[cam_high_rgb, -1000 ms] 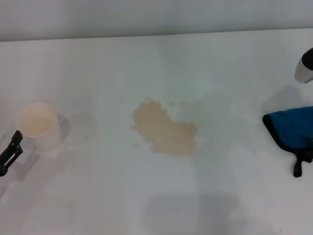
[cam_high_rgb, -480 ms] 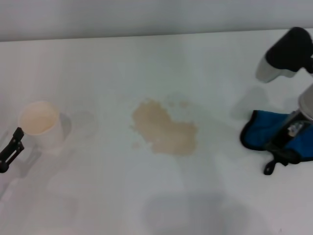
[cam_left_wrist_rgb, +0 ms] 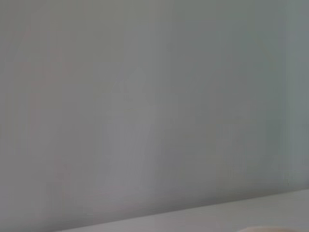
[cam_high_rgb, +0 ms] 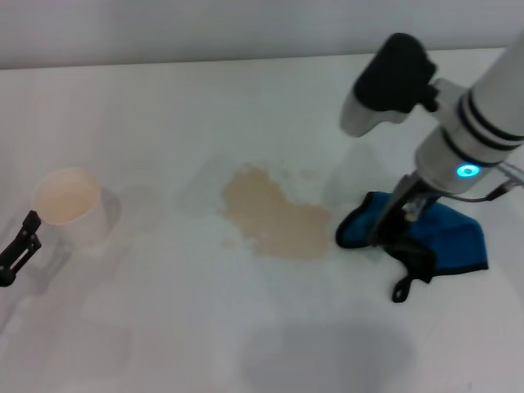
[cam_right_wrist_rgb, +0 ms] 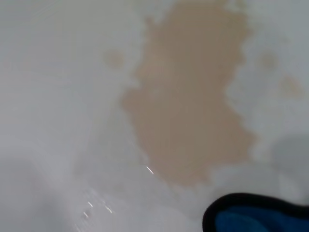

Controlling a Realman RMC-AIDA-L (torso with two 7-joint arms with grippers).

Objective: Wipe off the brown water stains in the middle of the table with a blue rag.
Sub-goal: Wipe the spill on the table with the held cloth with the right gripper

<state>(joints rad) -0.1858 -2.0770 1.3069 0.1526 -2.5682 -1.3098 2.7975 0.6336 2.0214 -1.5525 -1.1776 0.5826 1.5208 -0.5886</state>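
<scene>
The blue rag (cam_high_rgb: 446,237) is held by the right hand (cam_high_rgb: 401,219) and carried over the white desk (cam_high_rgb: 246,98), its black-edged leading fold lying just beside the right edge of the brown water stains (cam_high_rgb: 274,214) at the middle of the desk. The left hand (cam_high_rgb: 18,247) is seen at the left edge, next to a white paper cup (cam_high_rgb: 70,206); whether it is wide or narrow cannot be told. No brand, label or writing is found anywhere.
</scene>
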